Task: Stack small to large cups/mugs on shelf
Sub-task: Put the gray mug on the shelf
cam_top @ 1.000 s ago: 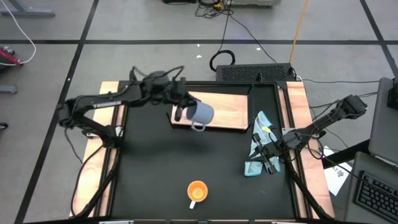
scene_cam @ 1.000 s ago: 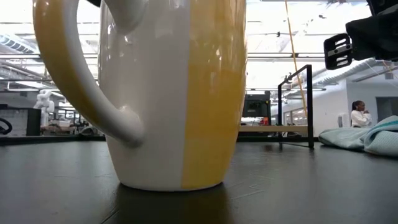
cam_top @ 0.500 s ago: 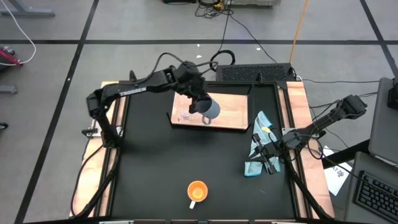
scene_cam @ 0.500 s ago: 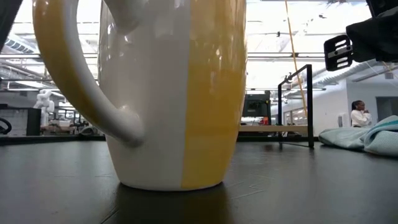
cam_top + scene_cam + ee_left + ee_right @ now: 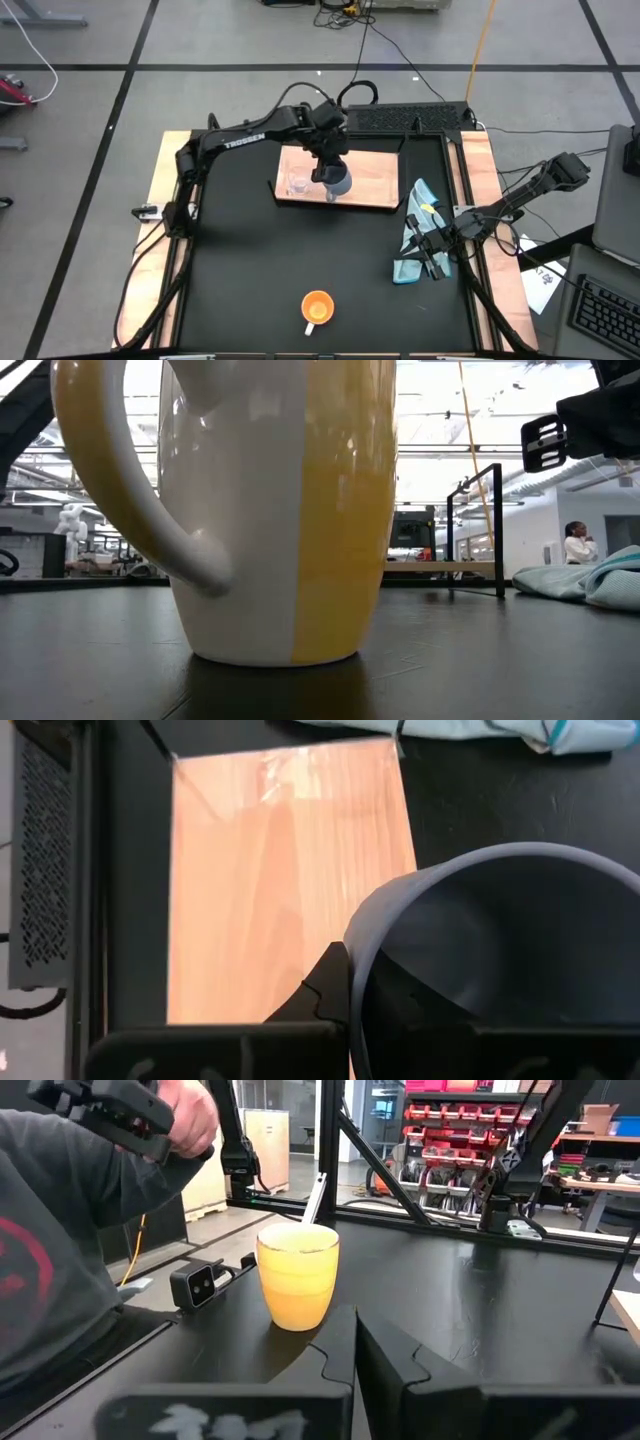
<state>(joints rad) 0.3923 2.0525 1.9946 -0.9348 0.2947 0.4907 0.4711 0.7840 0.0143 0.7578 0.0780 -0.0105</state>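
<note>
While the left hand point(image 5: 330, 172) stays clamped on the rim of the blue-grey mug point(image 5: 339, 182) above the shelf point(image 5: 375, 180), just beside the clear glass cup point(image 5: 297, 184), the glazed, rigid, likely slippery mug suits a rim pinch.

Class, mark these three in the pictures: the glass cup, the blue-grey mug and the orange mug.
glass cup point(image 5: 297, 185): high view, its rim.
blue-grey mug point(image 5: 500, 870): left wrist view, its rim.
orange mug point(image 5: 297, 1285): right wrist view, its outer wall.
</note>
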